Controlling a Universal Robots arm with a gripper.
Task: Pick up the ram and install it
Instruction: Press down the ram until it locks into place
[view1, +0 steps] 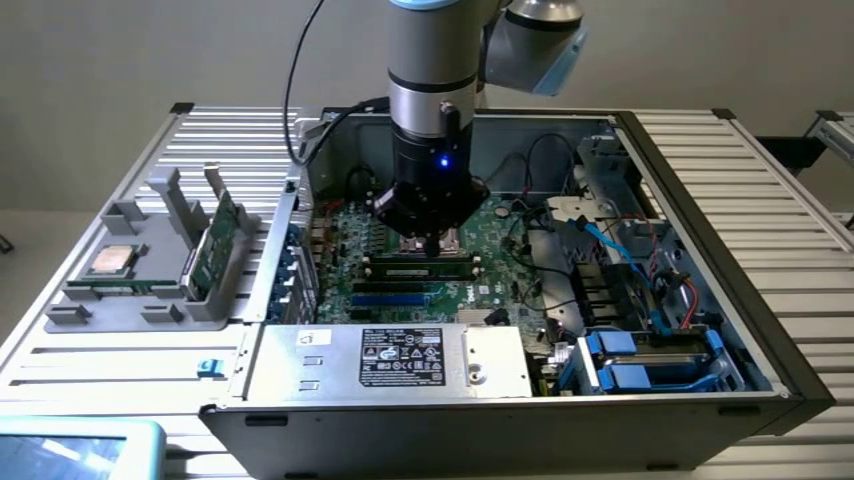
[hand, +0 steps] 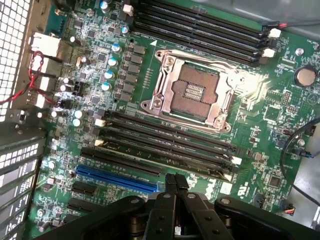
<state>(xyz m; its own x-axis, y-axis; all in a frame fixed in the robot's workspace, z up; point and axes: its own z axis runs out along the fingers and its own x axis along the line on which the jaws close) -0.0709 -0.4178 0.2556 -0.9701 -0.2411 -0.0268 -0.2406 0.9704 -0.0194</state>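
The ram (view1: 424, 265), a long narrow green stick, stands on edge in one of the motherboard's slots, just below the gripper.

light: even, bright | glare: CPU socket (hand: 192, 92) frame | focus: sharp

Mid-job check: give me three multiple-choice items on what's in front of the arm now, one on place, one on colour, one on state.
1. The gripper hangs over:
A the motherboard
B the grey holder
C the power supply

2. The long slot nearest the gripper is:
A red
B black
C white

3. The gripper is:
A wide open
B clamped on the processor
C shut

Answers:
1 A, the exterior view shows it above the board.
2 B, the wrist view shows it black.
3 C, its fingers meet in the wrist view.
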